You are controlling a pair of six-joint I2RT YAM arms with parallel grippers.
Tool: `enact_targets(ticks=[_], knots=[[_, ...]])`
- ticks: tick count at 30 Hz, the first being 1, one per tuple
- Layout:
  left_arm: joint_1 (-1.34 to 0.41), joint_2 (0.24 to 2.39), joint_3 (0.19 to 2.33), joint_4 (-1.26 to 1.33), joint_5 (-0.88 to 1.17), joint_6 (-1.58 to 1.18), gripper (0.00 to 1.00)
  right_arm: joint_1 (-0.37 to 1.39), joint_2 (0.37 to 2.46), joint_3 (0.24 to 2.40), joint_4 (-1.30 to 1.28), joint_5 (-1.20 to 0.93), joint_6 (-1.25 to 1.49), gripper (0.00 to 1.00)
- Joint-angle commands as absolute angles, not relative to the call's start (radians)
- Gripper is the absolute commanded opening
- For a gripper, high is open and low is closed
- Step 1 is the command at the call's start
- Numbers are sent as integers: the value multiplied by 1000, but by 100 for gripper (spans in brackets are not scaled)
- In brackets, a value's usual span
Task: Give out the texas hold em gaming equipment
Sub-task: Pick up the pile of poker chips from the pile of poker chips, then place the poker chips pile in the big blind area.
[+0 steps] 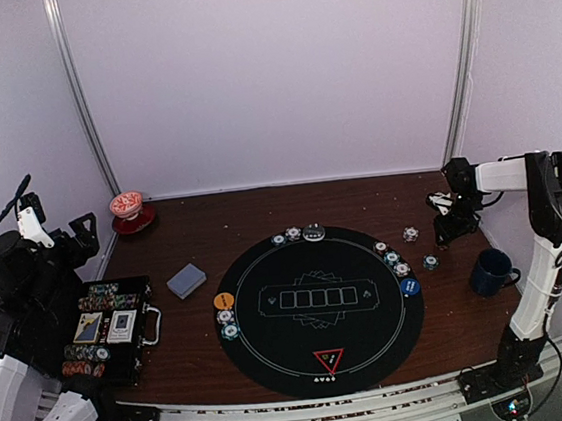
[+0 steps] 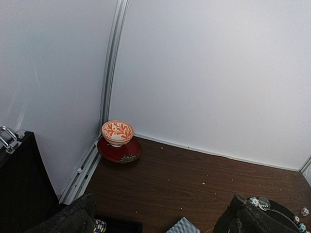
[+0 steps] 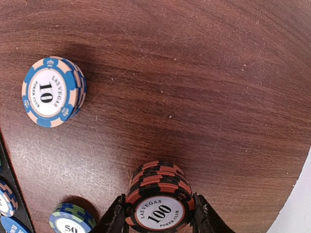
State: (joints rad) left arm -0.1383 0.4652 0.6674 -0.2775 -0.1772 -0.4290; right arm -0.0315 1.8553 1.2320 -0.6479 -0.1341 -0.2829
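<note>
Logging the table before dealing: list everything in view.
mat: one, black, centre
triangle marker: one, red, mat's near edge
buttons: two, orange mat's left, blue mat's right
rim chips: several, striped, mat's left, far and right edges
100 stack: one, orange-black, between right tool's fingers
10 stack: one, blue-peach, bare wood
50 stack: one, green-blue, near mat
card deck: one, grey-blue, left of mat
case: one, black, holds chips, near left
mug: one, dark blue, right
cup on saucer: one, red-white, far left
left tool: one, black, open
right tool: one, black, flanking 100 stack, grip unclear
</note>
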Motion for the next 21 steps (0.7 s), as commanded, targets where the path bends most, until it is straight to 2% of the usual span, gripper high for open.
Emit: enact_targets(ticks=[1, 11, 15, 21], knots=[[-130, 457, 660, -225, -177, -430, 98, -35, 1825, 1247, -634, -121, -276, 32], [-129, 459, 658, -223, -184, -430, 98, 23, 1659, 1251, -640, -179, -265, 29], [-126, 467, 658, -224, -182, -433, 98, 138, 1625, 1282, -643, -192, -253, 30], [-120, 475, 657, -221, -178, -434, 98, 423, 1678, 1423, -650, -143, -223, 31]])
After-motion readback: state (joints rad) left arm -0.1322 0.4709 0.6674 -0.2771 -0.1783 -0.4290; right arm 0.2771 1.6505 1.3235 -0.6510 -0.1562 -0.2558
